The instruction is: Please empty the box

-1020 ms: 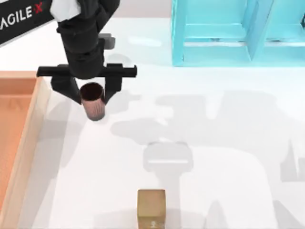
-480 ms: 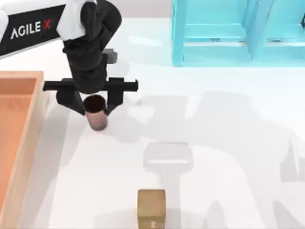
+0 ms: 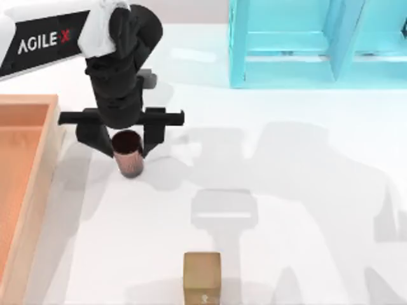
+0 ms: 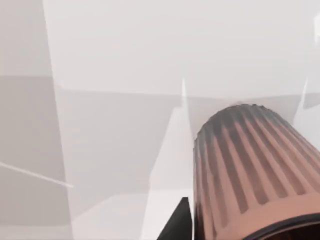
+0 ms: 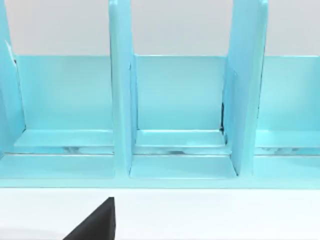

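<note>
Left end effector (image 3: 128, 141) hung over the white surface (image 3: 305, 210) just right of the box (image 3: 25, 190), its 2 fingers pinching a ribbed brown cup (image 3: 129, 154) by the upper wall; judged as the set-down step of emptying the box, so next would call for lowering until the cup's base sat flat, then spreading the fingers. Surface carried a small tan cube (image 3: 202, 277) near the front edge and a cyan shelf unit (image 3: 318, 41) at the back; the right arm's wrist view faced that shelf.
</note>
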